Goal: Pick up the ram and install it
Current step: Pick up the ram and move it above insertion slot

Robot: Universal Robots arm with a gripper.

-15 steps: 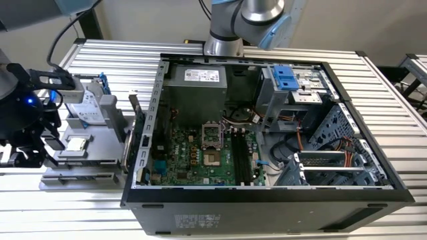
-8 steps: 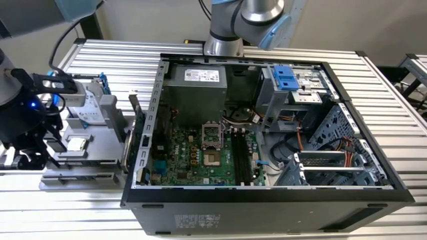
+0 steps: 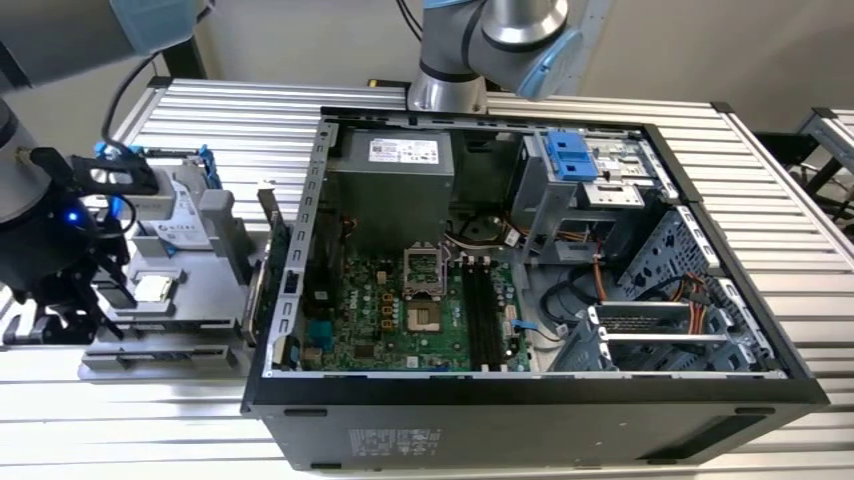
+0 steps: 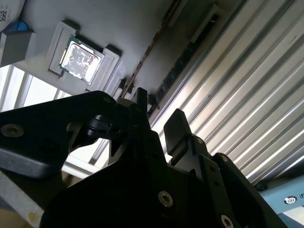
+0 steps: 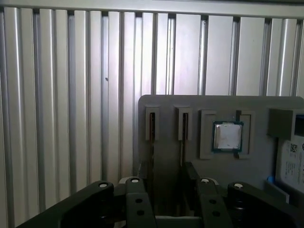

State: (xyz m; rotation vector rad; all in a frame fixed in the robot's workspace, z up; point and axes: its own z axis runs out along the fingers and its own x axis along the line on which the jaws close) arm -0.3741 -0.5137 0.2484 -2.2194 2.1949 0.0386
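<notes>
The black two-fingered hand [image 5: 166, 167] hangs over the flat grey plastic tray [image 5: 166, 107]. This tray lies on the ribbed aluminium surface [image 5: 71, 95], near its edge at the exterior view's left, beside the open black computer case [image 3: 534, 410]. The fingers [image 5: 137, 202] are spread. The tray shows through the gap between them, and they pinch nothing.

The ram [image 5: 151, 126], a thin dark stick, stands on its long edge in a narrow slot of the tray, near the small square silver chip [image 5: 227, 137]. Only its upper edge is seen. A similar dark edge shows in the neighbouring slot, and I cannot tell over which of the two the hand is centred.

The step in hand, as I judge it, is the grasp. To do it well, one finger should go down on each flat face, at the middle of the length. Neither finger should strike the upper edge or the neighbouring stick. The thin board asks for a gentle closing.

The long axis of the ram follows its slot, parallel to the surface's near edge in the exterior view, so one short end points toward the case. The motherboard's long black slots [image 3: 481, 315] run crosswise to it.
</notes>
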